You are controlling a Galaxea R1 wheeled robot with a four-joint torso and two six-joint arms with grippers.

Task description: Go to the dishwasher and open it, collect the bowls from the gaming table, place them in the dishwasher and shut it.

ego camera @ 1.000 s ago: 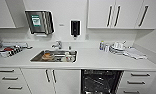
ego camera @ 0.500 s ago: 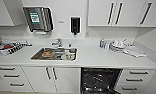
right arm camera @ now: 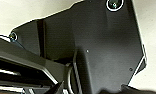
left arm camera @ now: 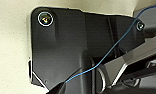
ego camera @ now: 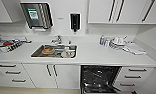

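Head view looks down on a white counter [ego camera: 94,56] with the dishwasher [ego camera: 100,78] open below it at about five o'clock. Its cavity is dark, with wire racks faintly readable inside; the lower edge of the frame cuts off the bottom of the unit, so how the door lies is hard to judge. A sink [ego camera: 54,51] sits in the counter near the centre, holding dishes too blurred to name, among them something orange-brown. A tap [ego camera: 57,40] stands just behind it at twelve o'clock. On the wall above hang a towel dispenser [ego camera: 37,15] at eleven o'clock and a black soap dispenser [ego camera: 75,22] near twelve. At two o'clock on the counter stands a cluster of white dishes [ego camera: 117,42] with a bottle [ego camera: 102,40] beside it; their shapes run together. At nine o'clock a rack [ego camera: 7,43] of small items is cut by the frame edge. White drawers [ego camera: 134,77] flank the dishwasher at four o'clock.

Left wrist view gives the robot's own dark plate against a pale floor [left arm camera: 11,50], with a thin blue cable [left arm camera: 111,50] crossing it. Right wrist view gives the same plate over pale floor [right arm camera: 154,37]. Neither wrist view lets me tell how the jaws of either gripper stand, or whether they hold anything.
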